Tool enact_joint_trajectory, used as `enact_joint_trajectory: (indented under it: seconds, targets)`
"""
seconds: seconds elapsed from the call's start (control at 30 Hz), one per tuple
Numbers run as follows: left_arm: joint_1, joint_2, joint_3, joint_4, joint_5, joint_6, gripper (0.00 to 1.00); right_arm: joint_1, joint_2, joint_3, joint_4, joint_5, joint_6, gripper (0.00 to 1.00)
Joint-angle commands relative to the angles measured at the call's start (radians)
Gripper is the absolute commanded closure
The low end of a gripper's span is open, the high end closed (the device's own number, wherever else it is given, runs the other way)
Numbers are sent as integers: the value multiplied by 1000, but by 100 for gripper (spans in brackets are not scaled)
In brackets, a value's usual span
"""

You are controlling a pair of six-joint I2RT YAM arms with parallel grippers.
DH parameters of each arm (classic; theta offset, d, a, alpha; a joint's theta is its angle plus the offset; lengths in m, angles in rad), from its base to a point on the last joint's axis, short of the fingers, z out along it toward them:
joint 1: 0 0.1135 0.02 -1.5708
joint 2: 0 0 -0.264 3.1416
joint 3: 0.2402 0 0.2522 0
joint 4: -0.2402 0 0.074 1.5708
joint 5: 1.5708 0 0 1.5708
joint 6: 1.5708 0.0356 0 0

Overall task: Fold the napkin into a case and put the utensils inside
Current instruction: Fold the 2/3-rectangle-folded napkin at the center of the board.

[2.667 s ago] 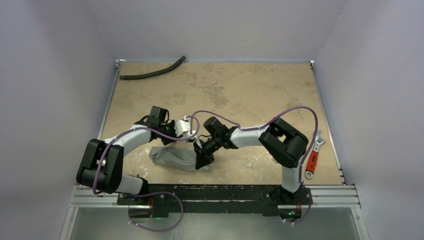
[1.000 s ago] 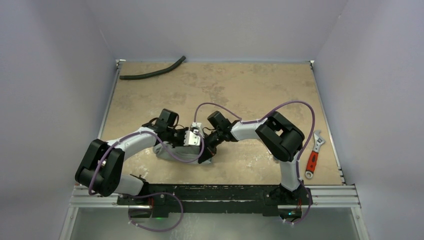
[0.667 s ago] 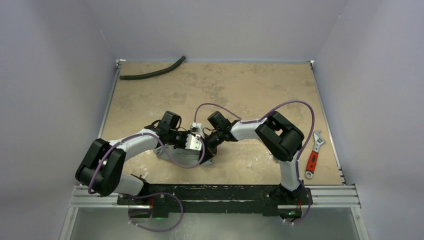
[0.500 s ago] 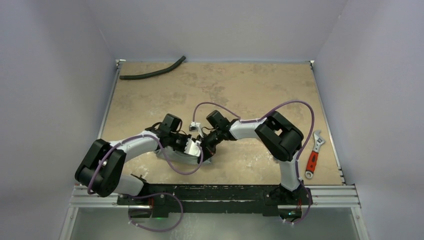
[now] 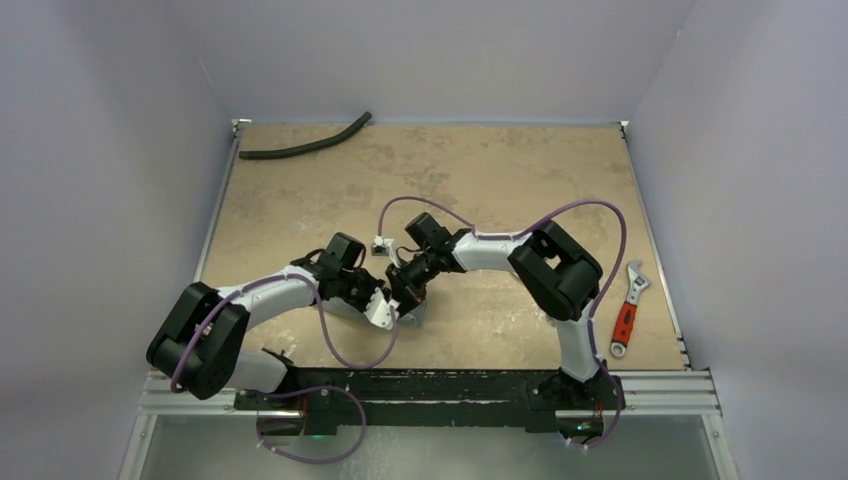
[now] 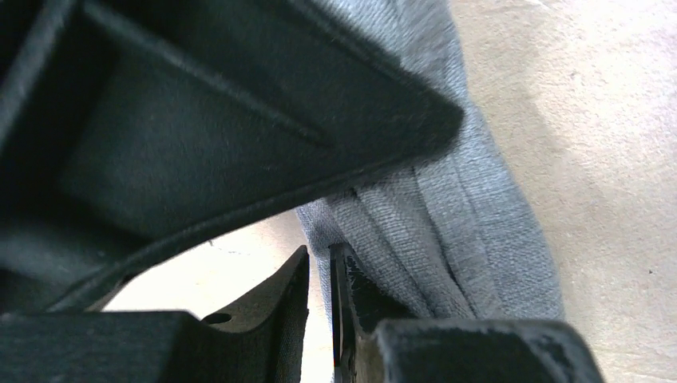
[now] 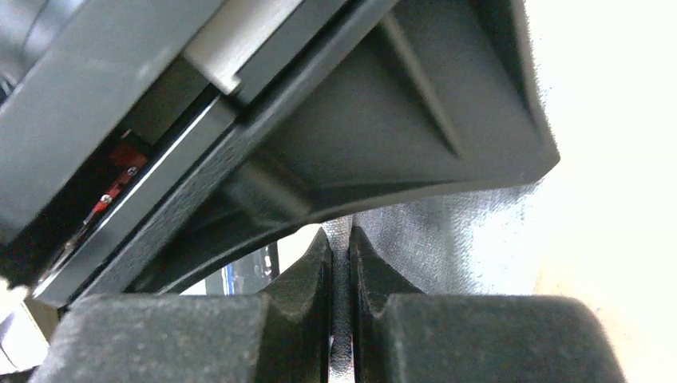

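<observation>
The grey napkin (image 6: 447,215) is bunched into folds on the table, close to its near edge. In the top view the two grippers meet over it and hide nearly all of it. My left gripper (image 6: 319,295), also seen from above (image 5: 390,310), is closing on one thin edge layer of the cloth. My right gripper (image 7: 341,271), just beyond the left one (image 5: 407,290), is shut on a pinched ridge of the napkin (image 7: 455,239). A small dark shape with a blue stripe (image 7: 227,279) shows left of the right fingers; too little shows to name it. The utensils are out of view.
A long black curved hose (image 5: 305,143) lies at the far left corner. A red-handled wrench (image 5: 626,318) lies by the right edge. Pale walls close in the tan table (image 5: 500,180) on three sides, and the arm bases stand along the metal rail at the near edge.
The right gripper stays shut on the napkin while the left is still closing. The left gripper has swung toward the near edge, the right wrist has shifted left and farther back, and less of the cloth now shows from above.
</observation>
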Motion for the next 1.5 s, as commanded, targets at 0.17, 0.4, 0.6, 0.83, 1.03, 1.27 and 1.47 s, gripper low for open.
enact_joint_trajectory:
  seconds: [0.17, 0.4, 0.6, 0.83, 1.03, 1.27, 1.47]
  targets:
    - [-26, -6, -41, -162, 40, 175, 87, 2, 107, 116, -128, -28, -100, 100]
    - [-27, -21, -41, -206, 39, 208, 87, -45, 91, 64, -39, -69, -44, 100]
    - [-29, -21, -50, -195, 48, 211, 87, -49, 57, 75, 6, -102, -33, 100]
    - [-36, -19, -53, -181, 54, 201, 88, -34, 53, 101, 52, -135, 36, 100]
    - [-35, -22, -18, -131, 52, 97, 88, -51, 110, 31, 108, -99, 78, 100]
    - [31, -77, 124, -75, 11, -167, 81, -71, 147, -90, 214, -45, 165, 100]
    - [107, -136, 246, -187, 68, -231, 70, -71, 169, -104, 244, -58, 171, 100]
